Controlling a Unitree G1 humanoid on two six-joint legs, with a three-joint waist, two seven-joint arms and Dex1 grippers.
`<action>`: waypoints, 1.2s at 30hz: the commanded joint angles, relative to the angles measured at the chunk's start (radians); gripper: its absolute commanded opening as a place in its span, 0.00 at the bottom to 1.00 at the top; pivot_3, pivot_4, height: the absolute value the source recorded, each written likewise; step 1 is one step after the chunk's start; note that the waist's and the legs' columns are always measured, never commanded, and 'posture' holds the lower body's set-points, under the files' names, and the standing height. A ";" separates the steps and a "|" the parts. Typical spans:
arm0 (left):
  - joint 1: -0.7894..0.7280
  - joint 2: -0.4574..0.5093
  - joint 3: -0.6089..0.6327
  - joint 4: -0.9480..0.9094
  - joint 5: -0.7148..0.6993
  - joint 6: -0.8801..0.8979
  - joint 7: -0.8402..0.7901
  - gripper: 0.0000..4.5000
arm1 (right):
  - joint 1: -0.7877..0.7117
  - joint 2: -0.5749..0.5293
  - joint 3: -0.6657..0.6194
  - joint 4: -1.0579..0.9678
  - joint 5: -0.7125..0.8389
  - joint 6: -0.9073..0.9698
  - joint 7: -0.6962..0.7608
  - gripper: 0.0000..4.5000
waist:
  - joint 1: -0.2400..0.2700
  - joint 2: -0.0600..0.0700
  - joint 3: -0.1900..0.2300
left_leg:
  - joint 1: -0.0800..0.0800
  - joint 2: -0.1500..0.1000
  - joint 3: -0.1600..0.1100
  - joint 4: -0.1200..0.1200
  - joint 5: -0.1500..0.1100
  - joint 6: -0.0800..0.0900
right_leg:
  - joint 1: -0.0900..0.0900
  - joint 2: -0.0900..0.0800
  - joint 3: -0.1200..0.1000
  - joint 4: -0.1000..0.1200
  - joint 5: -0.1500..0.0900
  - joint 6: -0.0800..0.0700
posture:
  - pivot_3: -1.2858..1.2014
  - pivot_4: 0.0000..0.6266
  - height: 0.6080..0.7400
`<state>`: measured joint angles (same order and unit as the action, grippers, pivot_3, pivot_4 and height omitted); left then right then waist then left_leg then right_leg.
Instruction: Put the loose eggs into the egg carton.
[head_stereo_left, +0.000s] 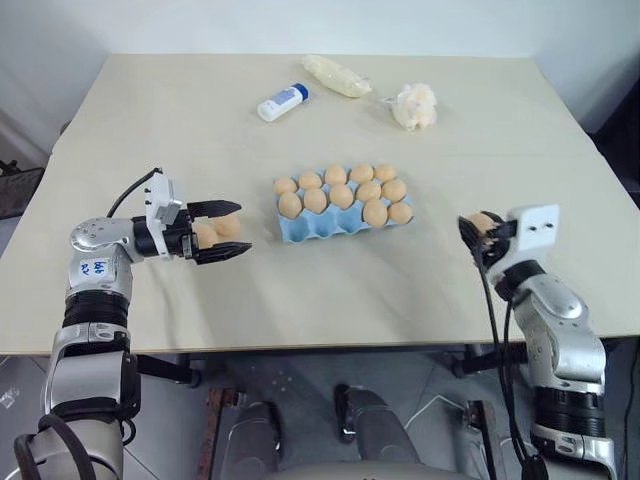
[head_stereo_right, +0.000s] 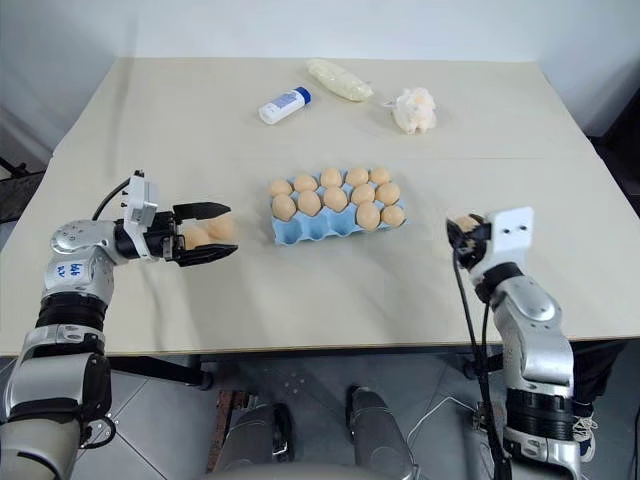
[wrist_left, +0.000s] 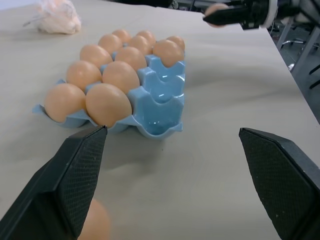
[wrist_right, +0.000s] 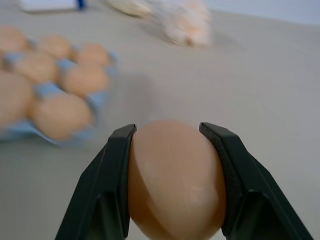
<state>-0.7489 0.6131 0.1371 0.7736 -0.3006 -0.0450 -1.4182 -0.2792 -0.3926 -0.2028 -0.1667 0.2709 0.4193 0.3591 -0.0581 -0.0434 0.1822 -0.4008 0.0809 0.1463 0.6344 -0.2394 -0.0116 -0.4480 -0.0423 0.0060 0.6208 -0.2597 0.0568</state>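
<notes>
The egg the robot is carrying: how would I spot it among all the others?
Start at the blue egg carton in the middle of the table, then look to its right, near the table's edge. There the right gripper is shut on one tan egg. Unlike its neighbours, it sits in no cup and is pinched between two black fingers.

Bare table (head_stereo_left: 330, 290) lies open around the egg carton (head_stereo_left: 300, 232); bottle (head_stereo_left: 282, 102) and wads (head_stereo_left: 415, 106) stand far behind.
</notes>
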 joint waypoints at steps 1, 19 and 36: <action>-0.021 0.019 0.003 0.006 0.002 -0.015 0.001 1.00 | -0.084 0.004 0.091 -0.042 -0.006 0.046 0.023 0.38 | 0.000 0.000 0.000 | 0.000 0.000 0.000 0.000 0.000 0.000 | 0.000 0.000 0.000 0.000 0.000 0.000 | 0.52 0.24 1.00; 0.049 0.047 0.033 -0.076 -0.024 -0.006 0.027 1.00 | -0.349 0.191 0.315 0.320 -0.107 -0.121 0.085 0.38 | 0.001 0.000 0.000 | -0.005 0.000 0.002 0.000 0.000 0.000 | -0.006 0.002 0.000 0.002 0.000 0.000 | 0.52 0.24 1.00; 0.077 0.053 0.053 -0.128 -0.037 0.004 0.075 1.00 | -0.342 0.174 0.308 0.231 -0.080 -0.083 0.198 0.99 | 0.001 0.000 0.000 | -0.006 0.000 0.003 0.000 0.001 -0.002 | -0.010 0.001 0.001 0.006 0.000 -0.001 | 0.52 0.24 1.00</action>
<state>-0.6715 0.6445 0.1613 0.6799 -0.3128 -0.0360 -1.3544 -0.6184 -0.2032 0.1201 0.1202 0.1734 0.3335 0.5404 -0.0566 -0.0434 0.1822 -0.4071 0.0814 0.1496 0.6341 -0.2388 -0.0134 -0.4585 -0.0413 0.0076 0.6265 -0.2600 0.0561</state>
